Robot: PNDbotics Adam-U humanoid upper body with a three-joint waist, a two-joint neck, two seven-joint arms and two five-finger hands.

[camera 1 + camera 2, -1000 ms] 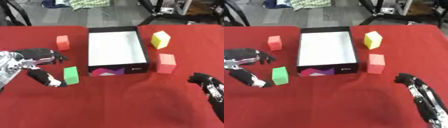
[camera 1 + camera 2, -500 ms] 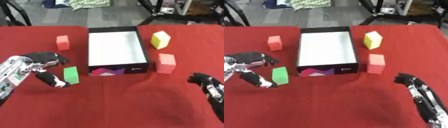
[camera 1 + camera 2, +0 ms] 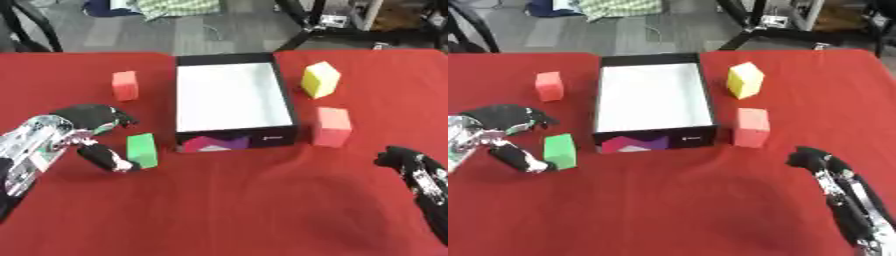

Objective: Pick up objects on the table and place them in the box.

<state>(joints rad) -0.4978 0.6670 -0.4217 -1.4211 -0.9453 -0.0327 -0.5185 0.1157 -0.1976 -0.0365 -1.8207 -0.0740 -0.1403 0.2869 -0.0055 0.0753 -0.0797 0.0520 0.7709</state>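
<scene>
A black box with a white floor stands open in the middle of the red table. A green block lies at its front left corner. My left hand is spread open around the block's left side, fingers above it and thumb below, not closed on it. A red block lies left of the box, a yellow block to its right, and a salmon block to its front right. My right hand rests at the lower right, away from all blocks, its fingers open.
The red cloth covers the table and stretches bare in front of the box. Beyond the far edge lie grey floor, black stand legs and a checked cloth.
My left hand has moved right, toward the green block, with thumb and fingers now bracketing its left side. The blocks, the box and my right hand have stayed put.
</scene>
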